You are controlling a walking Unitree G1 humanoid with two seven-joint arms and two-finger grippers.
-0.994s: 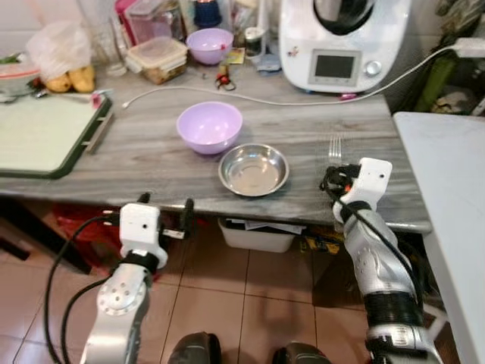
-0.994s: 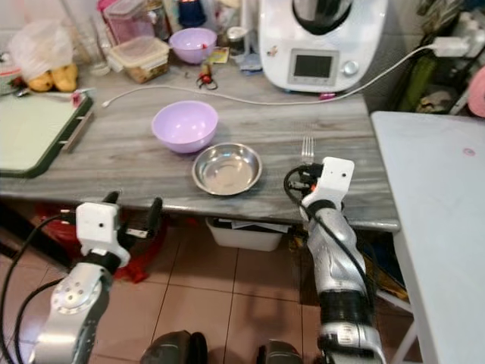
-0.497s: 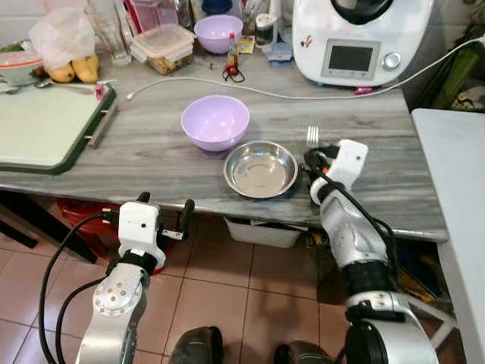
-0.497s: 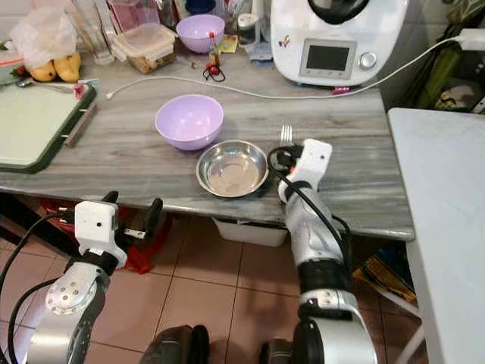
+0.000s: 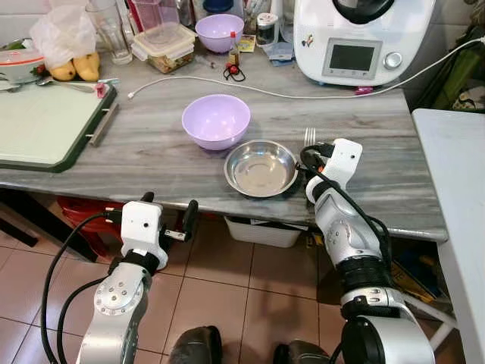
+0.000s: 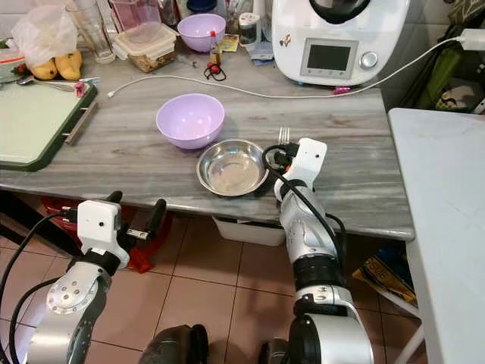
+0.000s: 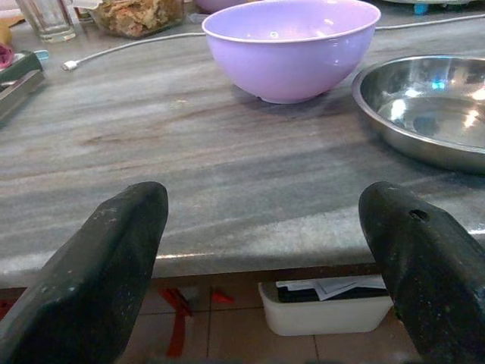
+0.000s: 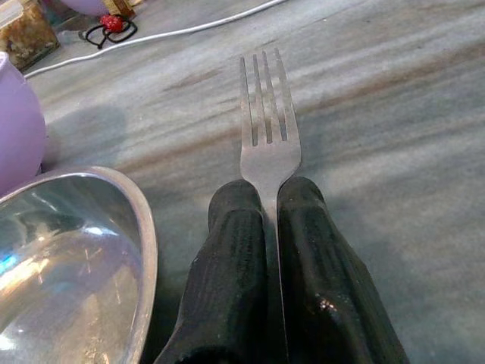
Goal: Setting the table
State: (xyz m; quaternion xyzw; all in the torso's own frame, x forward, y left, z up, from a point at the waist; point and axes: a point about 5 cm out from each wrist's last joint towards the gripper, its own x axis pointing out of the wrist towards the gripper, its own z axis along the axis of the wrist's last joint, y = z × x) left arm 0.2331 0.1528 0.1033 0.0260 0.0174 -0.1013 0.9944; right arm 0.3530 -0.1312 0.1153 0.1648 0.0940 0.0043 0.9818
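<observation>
right gripper (image 8: 265, 227) clenched on the fork (image 8: 267, 129), tines pointing to 12 o'clock, held low over the grey counter (image 5: 151, 152) just at 3 o'clock of the steel bowl (image 5: 261, 167). risk, as judged: the thin handle could twist between the pads, or the wrist could knock the bowl rim on release. left gripper (image 7: 265, 250) spread wide, idle just off the counter edge. purple bowl (image 5: 216, 120) at 11 o'clock; white appliance (image 5: 356, 38) behind; tiled floor (image 5: 250, 280) below.

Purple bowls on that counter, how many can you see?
2. One large purple plastic bowl stands mid-counter, just behind and left of the shiny steel bowl. A smaller purple bowl sits at the back among the clutter. More could be hidden there.
</observation>
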